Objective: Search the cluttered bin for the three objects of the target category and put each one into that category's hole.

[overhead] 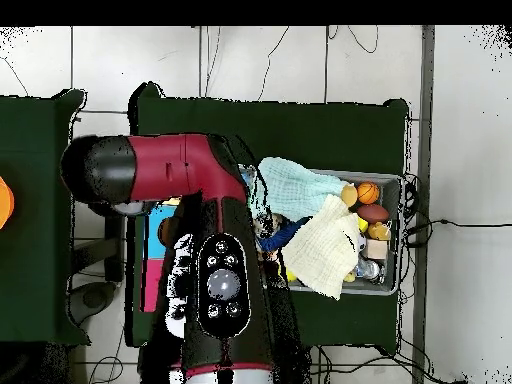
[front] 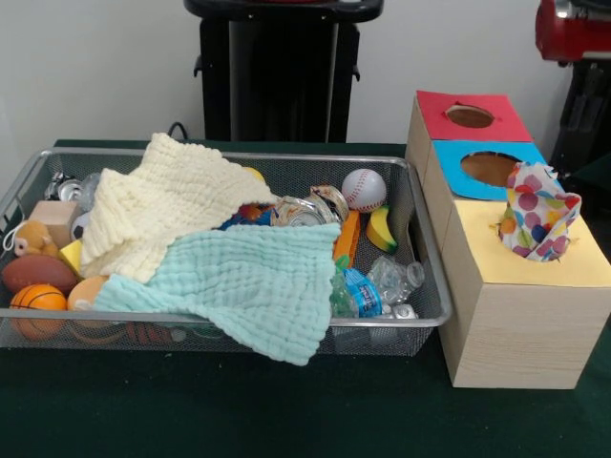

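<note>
The wire mesh bin (front: 315, 156) stands on the green table, full of clutter; it also shows in the overhead view (overhead: 396, 182). One white dotted fabric piece (front: 537, 212) sticks upright out of the top of the yellow-faced box (front: 573, 262) and covers its hole. No other dotted piece shows in the bin. A red part of the arm (front: 571, 29) shows at the top right of the front view. In the overhead view the arm (overhead: 220, 270) spreads over the boxes. The gripper shows at the right edge of the front view.
A cream waffle cloth (front: 162, 205) and a mint-green waffle cloth (front: 248, 281) cover much of the bin. Around them lie a baseball (front: 364, 189), a toy banana (front: 382, 229), a plastic bottle (front: 368, 291) and a small basketball (front: 38, 301). The blue-faced box (front: 489, 168) and red-faced box (front: 470, 115) stand behind the yellow one.
</note>
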`<state>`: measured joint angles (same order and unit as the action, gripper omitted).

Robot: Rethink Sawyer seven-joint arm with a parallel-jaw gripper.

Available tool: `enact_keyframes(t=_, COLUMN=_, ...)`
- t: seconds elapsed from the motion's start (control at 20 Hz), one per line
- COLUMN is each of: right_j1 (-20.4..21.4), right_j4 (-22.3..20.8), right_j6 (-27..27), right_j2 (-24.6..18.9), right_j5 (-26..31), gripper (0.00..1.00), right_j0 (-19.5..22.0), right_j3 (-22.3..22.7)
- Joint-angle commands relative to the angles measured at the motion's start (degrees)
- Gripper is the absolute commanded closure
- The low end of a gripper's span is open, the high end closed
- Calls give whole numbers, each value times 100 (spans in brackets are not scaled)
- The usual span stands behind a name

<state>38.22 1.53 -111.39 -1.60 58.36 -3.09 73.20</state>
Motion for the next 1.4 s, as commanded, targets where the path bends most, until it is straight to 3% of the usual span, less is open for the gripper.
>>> enact_keyframes(t=0.05, right_j1=298, right_j4=117, right_j6=-66, right_j2=-262, right_j5=308, gripper=100, right_j0=367, right_j3=758)
enact_keyframes(t=0.3, right_j1=91, right_j4=66, right_j6=-51, right_j2=-344, right_j5=-159, gripper=100, right_j0=425, right_j3=894)
enact_keyframes(t=0.7, right_j1=-127, right_j4=-225, right_j6=152, right_j2=-342, right_j5=-428, gripper=100, right_j0=552, right_j3=907)
enact_keyframes(t=0.95, right_j1=-355, right_j4=-376, right_j6=-9, right_j2=-293, right_j5=-897, gripper=100, right_j0=512, right_j3=958)
enact_keyframes(t=1.4, right_j1=-520, right_j4=-393, right_j6=-106, right_j2=-288, right_j5=-1012, gripper=100, right_j0=447, right_j3=877)
